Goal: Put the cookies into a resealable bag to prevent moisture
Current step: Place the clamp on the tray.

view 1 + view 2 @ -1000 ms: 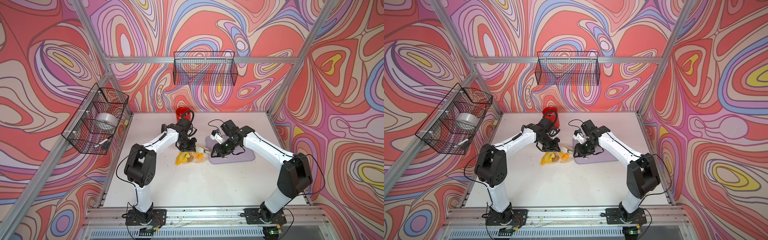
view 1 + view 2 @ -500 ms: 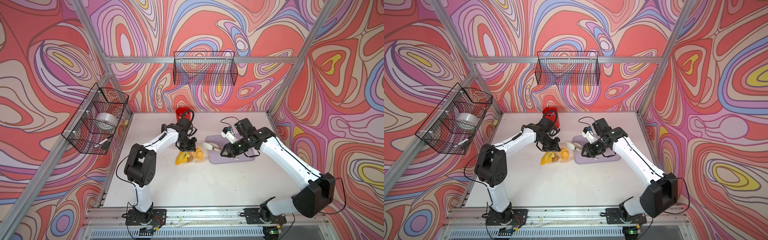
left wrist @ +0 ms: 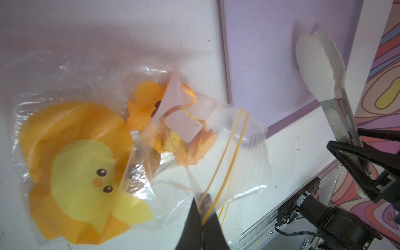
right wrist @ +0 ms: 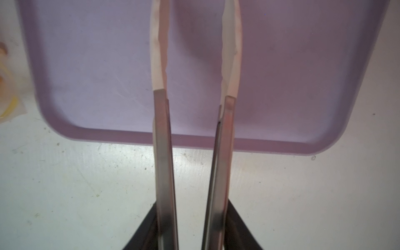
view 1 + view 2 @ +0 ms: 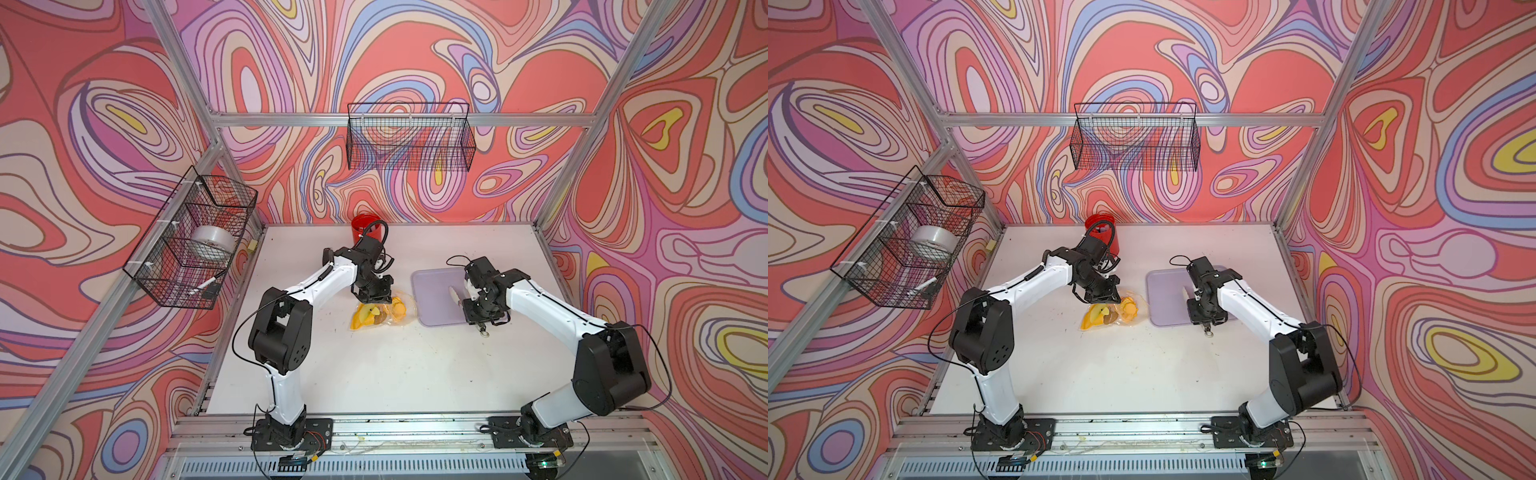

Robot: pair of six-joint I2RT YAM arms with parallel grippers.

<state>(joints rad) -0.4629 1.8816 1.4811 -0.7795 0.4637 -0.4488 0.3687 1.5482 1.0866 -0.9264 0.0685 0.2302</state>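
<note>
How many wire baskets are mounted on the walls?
2. The side basket hangs on the left wall, holding a tape roll; the back basket hangs on the rear wall. None looks hidden.

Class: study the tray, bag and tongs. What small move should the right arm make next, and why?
Probably lay the tongs on the lilac tray and release them. The tray looks bare, the cookies already sit in the resealable bag, and the left jaws pinch its zip strip, so the right arm seems needed free to press the zip shut.
</note>
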